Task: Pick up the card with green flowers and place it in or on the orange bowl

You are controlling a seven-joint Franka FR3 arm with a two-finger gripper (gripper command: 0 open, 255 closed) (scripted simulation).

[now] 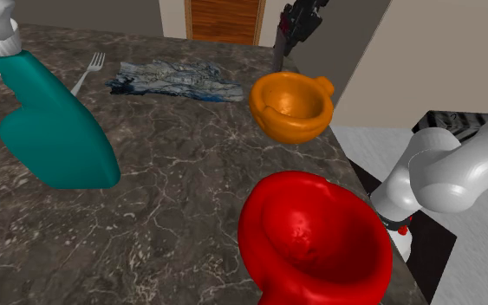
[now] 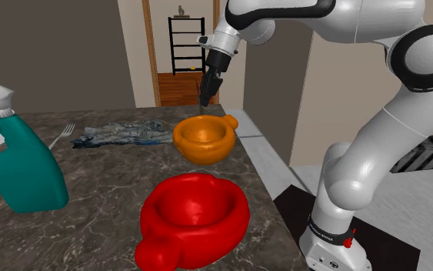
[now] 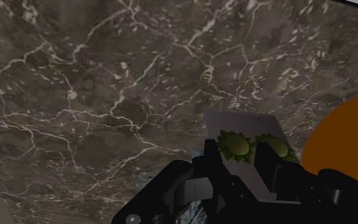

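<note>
1. The gripper (image 3: pixel 240 167) is clasping the card with green flowers (image 3: pixel 242 126), its black fingers (image 3: pixel 210 167) closing on the card from both sides.
2. The card is hanging clear of the dark marble countertop (image 3: pixel 95 95), its flowered end nearest the fingertips.
3. The orange bowl (image 2: pixel 203 138) is sitting just beside the gripper, whose tips are hovering beyond the bowl's far rim; its hollow is showing plain orange.
4. The red bowl (image 2: pixel 195 215) is resting beyond the orange one from the gripper, showing only red inside.
5. In the second exterior view the card is possibly appearing as a thin sliver at the fingertips.
6. A teal spray bottle (image 2: pixel 26 165), a fork (image 2: pixel 62 136) and a blue cloth (image 2: pixel 122 135) are lying well apart from the gripper.
</note>
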